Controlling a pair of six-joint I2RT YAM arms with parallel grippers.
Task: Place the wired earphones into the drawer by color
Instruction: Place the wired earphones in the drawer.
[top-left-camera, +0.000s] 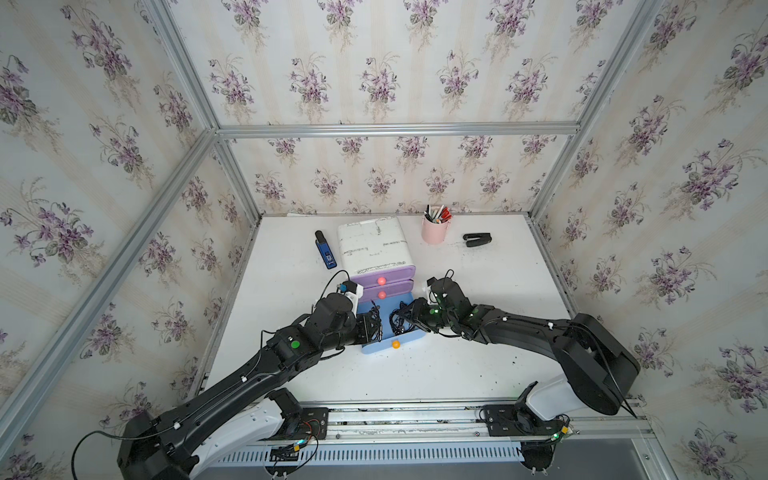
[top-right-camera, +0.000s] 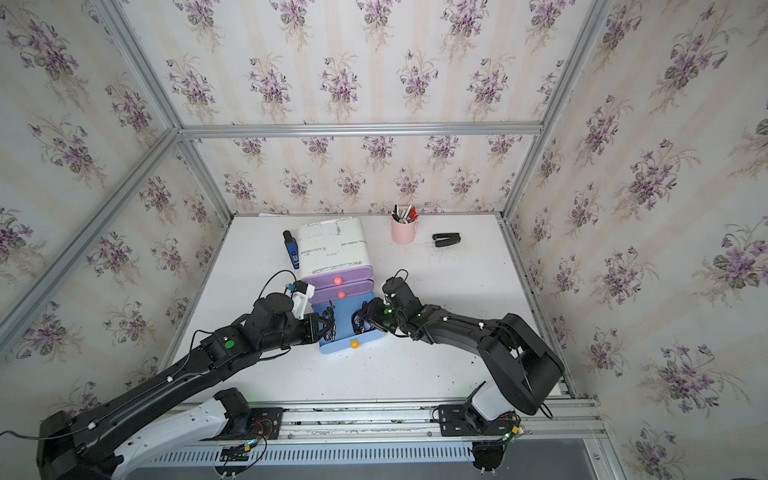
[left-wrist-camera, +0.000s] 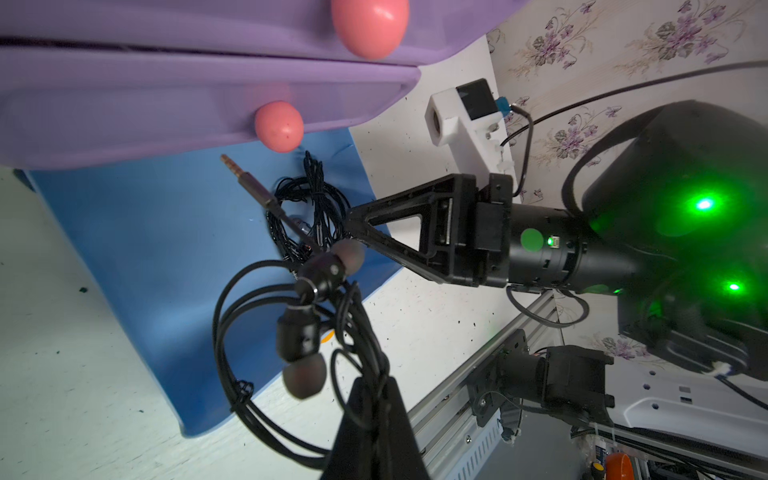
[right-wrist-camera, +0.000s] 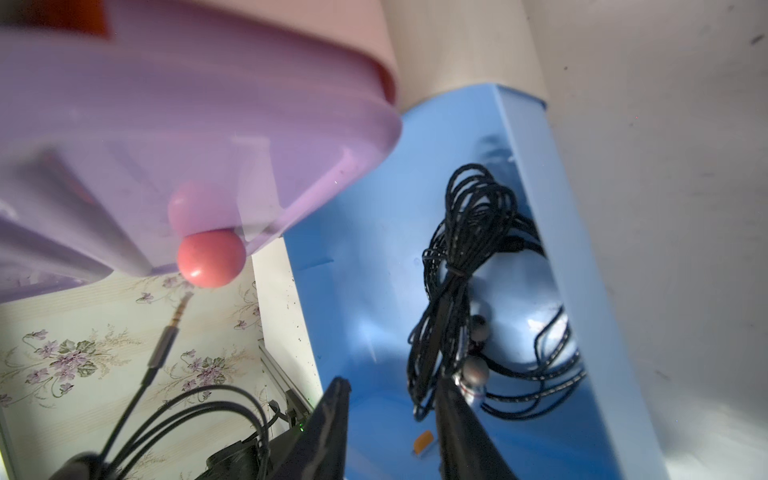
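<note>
**Top views.** In both, the blue drawer stands pulled out on the counter, and the purple drawers above it are shut.

**Left wrist.** We see the left gripper clenched on the smooth black earphones, which hang over the drawer.

**Right wrist.** The right gripper is released, and the braided black earphones lie inside the drawer.

We see no other earphones on the counter, so probably one drop is left.

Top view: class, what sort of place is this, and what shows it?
Probably a robot test cell dressed as a home desk: an aluminium frame around wallpapered walls, a left arm and right arm on a metal rail, and props like the pen cup and stapler.
</note>
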